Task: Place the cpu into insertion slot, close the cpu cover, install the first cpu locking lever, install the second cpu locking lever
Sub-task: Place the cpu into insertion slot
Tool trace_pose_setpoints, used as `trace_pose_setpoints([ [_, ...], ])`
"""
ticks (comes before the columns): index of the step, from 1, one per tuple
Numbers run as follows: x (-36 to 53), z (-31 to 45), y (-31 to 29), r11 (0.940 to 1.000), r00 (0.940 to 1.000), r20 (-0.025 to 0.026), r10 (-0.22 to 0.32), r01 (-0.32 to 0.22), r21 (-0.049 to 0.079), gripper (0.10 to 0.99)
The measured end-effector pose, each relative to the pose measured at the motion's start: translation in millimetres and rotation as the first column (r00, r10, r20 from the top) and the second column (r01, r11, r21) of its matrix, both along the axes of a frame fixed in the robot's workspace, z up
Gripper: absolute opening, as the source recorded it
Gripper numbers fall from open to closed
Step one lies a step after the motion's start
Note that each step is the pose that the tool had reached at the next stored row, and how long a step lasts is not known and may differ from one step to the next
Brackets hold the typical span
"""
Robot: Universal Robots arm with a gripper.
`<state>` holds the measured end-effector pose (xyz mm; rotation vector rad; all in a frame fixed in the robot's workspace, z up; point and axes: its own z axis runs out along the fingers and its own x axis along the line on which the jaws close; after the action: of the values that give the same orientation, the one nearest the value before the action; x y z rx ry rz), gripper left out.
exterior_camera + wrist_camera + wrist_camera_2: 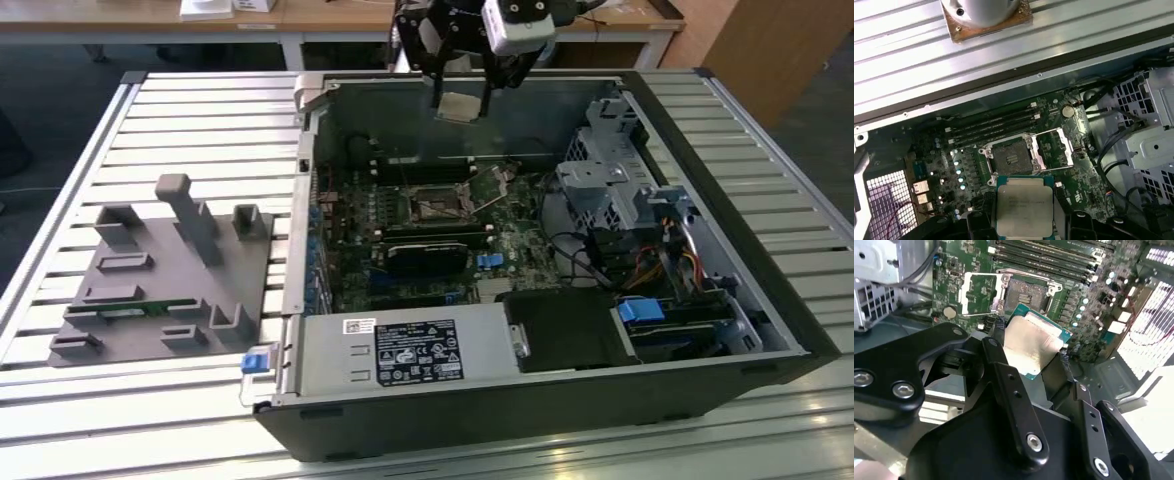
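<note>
End effector [1030, 346] pinched the cpu [1025, 205] by two opposite edges, its fingers [1004, 375] pressed onto it, the silvery face showing in both wrist views. In the exterior view the chip hung above the open computer case [747, 300], well clear of the motherboard and toward the case's far wall. The insertion slot [1010, 158] lay bare below, dark centre exposed. The cpu cover [1055, 147] stood swung open just beside it. Judged handling: a light, rigid, flat plate with little edge to grip and a smooth metal lid, so liable to slip or tilt if the pinch loosened. Underside contacts and socket pins reckoned fragile, so no pressing or sliding across them. Best hold appeared to be the green board's edges, as taken here, with the chip kept level. The case sat on a slatted surface [200, 110].
</note>
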<state>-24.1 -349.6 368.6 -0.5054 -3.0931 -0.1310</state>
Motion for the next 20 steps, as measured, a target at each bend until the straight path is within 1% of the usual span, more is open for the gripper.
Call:
trace_pose_setpoints([
  [4,0.0,-0.6,0.1,0.9981,0.9981,0.0000,-0.062,0.062,0.000,0.545],
  [8,0.0,-1.1,0.0,0.9926,0.9926,-0.0001,-0.121,0.121,-0.001,0.545],
  [13,0.0,-1.5,0.0,0.9828,0.9828,0.0000,-0.185,0.185,0.000,0.545],
  [16,0.0,-1.6,0.0,0.9758,0.9758,-0.0001,-0.219,0.219,0.000,0.545],
  [20,0.0,-1.8,0.1,0.9639,0.9639,0.0000,-0.266,0.266,0.000,0.545],
])
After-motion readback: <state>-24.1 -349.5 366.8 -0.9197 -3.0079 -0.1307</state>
